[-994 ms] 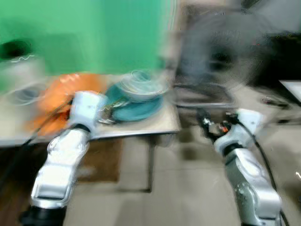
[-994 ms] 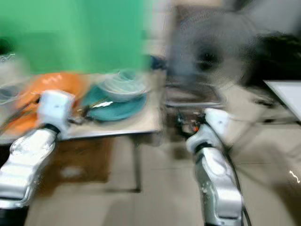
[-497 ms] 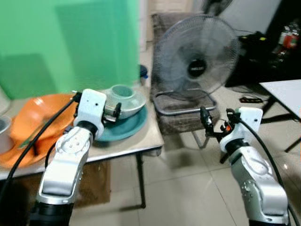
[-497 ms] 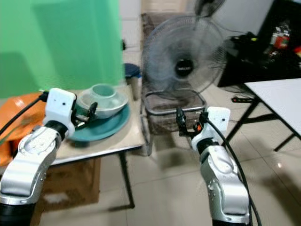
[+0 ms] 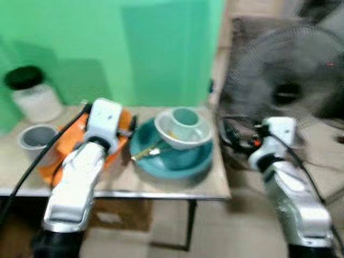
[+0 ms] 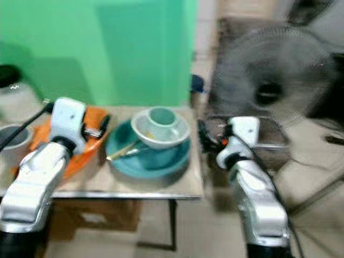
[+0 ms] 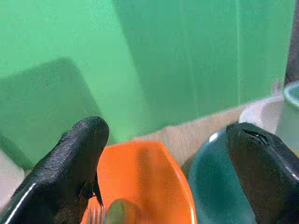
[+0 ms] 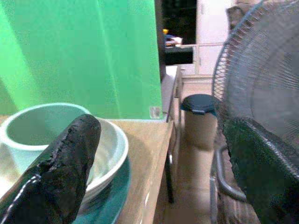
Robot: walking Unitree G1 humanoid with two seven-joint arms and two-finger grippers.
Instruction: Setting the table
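Observation:
On the wooden table [image 5: 134, 191] a teal plate [image 5: 172, 161] carries a white bowl [image 5: 166, 131] with a mint cup [image 5: 185, 119] inside, and a utensil [image 5: 146, 154] lies on the plate's left side. An orange plate [image 6: 86, 156] sits to its left. My left gripper [image 5: 131, 126] hangs open over the gap between the orange and teal plates; the left wrist view shows the orange plate [image 7: 140, 182] with fork tines [image 7: 96, 214] on it. My right gripper [image 5: 234, 137] is open beside the table's right edge, level with the bowl [image 8: 110, 149].
A grey cup [image 5: 35, 138] and a black-lidded jar [image 5: 32, 97] stand at the table's left. A green screen backs the table. A standing fan [image 5: 285, 91] is close on the right, behind my right arm, with a dark-lidded bin [image 8: 201, 116] on the floor.
The camera has swung left, so the table sits central and closer. My left gripper now hangs by the orange plate's edge instead of at the bowl. Both grippers stay open.

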